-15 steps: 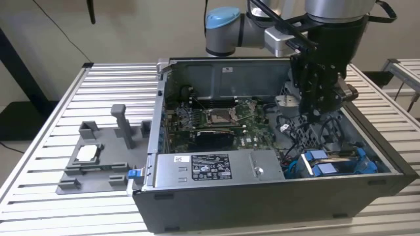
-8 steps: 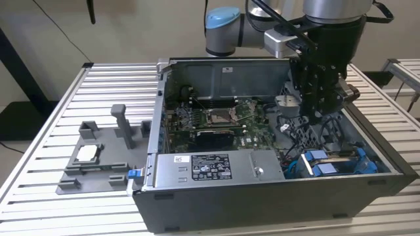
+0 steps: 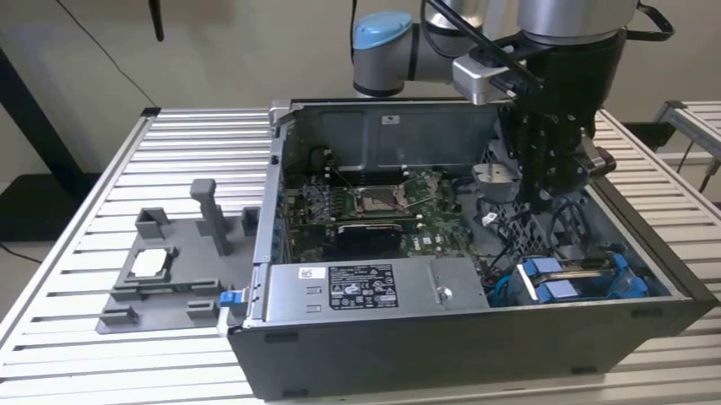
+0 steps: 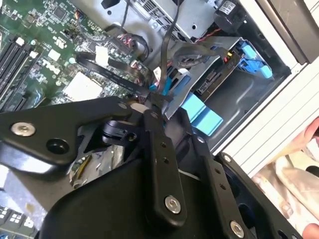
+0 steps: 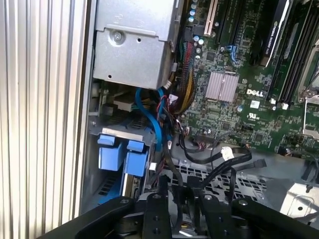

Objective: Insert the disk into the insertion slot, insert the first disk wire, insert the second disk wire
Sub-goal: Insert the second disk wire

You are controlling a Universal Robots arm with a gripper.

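Observation:
The disk (image 3: pixel 577 272) sits inside the insertion slot (image 3: pixel 504 291) at the case's front corner, at the exterior view's right. Its blue frame tabs (image 4: pixel 201 113) (image 5: pixel 122 154) stick out of the grey metal cage (image 4: pixel 230 99) (image 5: pixel 118 132). My gripper (image 3: pixel 549 196) hangs inside the case just above and behind the cage. In the second wrist view the gripper (image 4: pixel 152 102) is closing on a black disk wire (image 4: pixel 169 45) that runs up from its tips. That wire (image 5: pixel 167 164) passes down between the fingers (image 5: pixel 157 199) in the first wrist view. A blue wire (image 5: pixel 151 119) loops beside the cage.
The open computer case (image 3: pixel 451 354) rests on a slatted table (image 3: pixel 135 169). A grey labelled power supply (image 3: pixel 360 287) sits next to the cage, the motherboard (image 3: pixel 372 207) behind it. Loose black cables (image 5: pixel 214 154) crowd the gripper. A grey fixture (image 3: pixel 169 270) stands at the exterior view's left.

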